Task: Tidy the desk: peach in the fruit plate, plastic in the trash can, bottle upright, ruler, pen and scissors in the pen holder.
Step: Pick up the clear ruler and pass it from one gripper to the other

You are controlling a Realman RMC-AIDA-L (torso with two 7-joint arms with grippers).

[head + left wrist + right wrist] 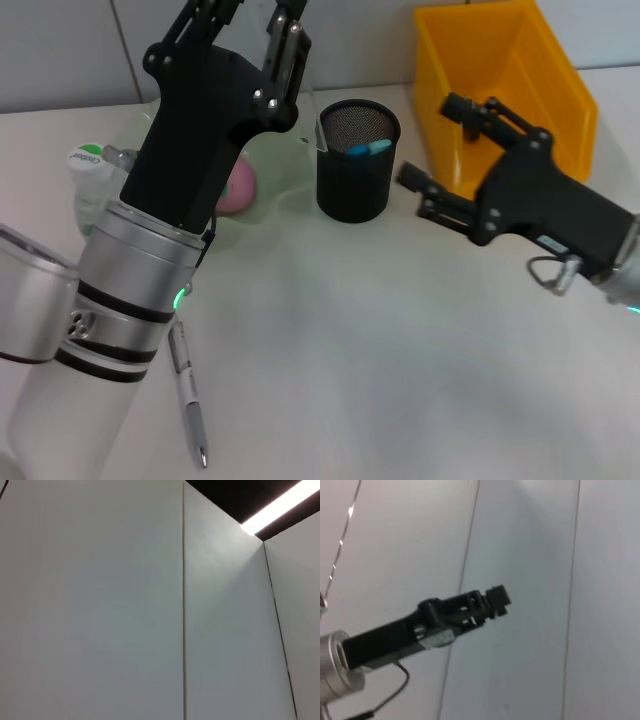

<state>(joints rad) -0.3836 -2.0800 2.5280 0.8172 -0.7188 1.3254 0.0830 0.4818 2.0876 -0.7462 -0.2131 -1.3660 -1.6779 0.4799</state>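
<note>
Pink peach point(238, 187) sits in the clear fruit plate point(275, 165) near the desk's far edge. Black mesh pen holder point(357, 160) stands upright beside it. Silver pen point(188, 392) lies flat near the front edge.

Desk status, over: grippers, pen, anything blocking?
Left gripper raised above the plate, right gripper open beside the holder. Pen lying on the desk. Left arm overhangs it.
</note>
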